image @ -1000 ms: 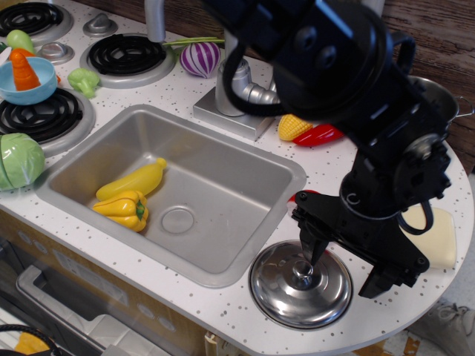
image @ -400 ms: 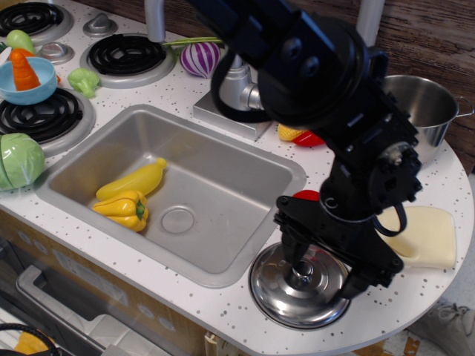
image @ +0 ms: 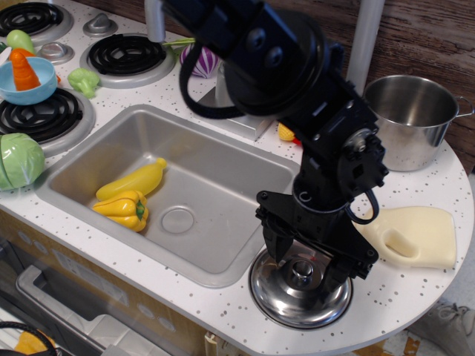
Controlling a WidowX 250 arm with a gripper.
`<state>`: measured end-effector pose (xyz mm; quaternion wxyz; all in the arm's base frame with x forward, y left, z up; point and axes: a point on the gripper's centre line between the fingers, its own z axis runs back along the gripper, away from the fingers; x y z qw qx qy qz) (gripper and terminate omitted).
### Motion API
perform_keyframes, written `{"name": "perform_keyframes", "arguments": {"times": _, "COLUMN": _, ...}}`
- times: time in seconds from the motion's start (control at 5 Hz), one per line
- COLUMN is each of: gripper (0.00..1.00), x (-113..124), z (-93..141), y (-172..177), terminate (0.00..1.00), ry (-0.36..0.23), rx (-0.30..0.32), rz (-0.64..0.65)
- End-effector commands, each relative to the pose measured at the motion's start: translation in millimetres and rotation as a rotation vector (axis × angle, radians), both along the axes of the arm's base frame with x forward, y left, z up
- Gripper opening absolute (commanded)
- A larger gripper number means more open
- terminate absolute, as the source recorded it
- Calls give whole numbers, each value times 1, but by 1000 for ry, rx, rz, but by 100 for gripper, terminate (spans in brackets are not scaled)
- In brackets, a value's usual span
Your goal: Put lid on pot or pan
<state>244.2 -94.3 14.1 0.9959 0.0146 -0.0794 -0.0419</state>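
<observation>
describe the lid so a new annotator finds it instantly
Start at the steel sink basin set in the speckled counter and go to its front right corner. The lid lies flat on the counter there, under the black gripper. It is a shiny steel dome with a small central knob, far wider than the little burner caps by the stove.

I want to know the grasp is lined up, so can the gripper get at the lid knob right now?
Probably yes. The gripper hangs directly over the lid, jaws open on either side of the knob, and nothing lies between them.
</observation>
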Motion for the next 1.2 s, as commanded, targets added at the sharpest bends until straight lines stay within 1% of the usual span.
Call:
{"name": "perform_keyframes", "arguments": {"times": 0.0, "gripper": 100, "x": 7, "z": 4, "y": 3, "terminate": 0, "ry": -46, "rx": -24, "rz": 2}}
{"name": "perform_keyframes", "arguments": {"times": 0.2, "gripper": 0, "x": 5, "z": 4, "y": 3, "terminate": 0, "ry": -44, "rx": -24, "rz": 13}}
{"name": "perform_keyframes", "arguments": {"times": 0.6, "gripper": 0, "x": 3, "z": 15, "y": 1, "terminate": 0, "ry": -26, "rx": -14, "rz": 23}}
{"name": "perform_keyframes", "arguments": {"times": 0.8, "gripper": 0, "x": 9, "z": 40, "y": -1, "terminate": 0, "ry": 0, "rx": -13, "rz": 7}}
{"name": "perform_keyframes", "arguments": {"times": 1.0, "gripper": 0, "x": 20, "z": 72, "y": -8, "terminate": 0, "ry": 12, "rx": 3, "rz": 16}}
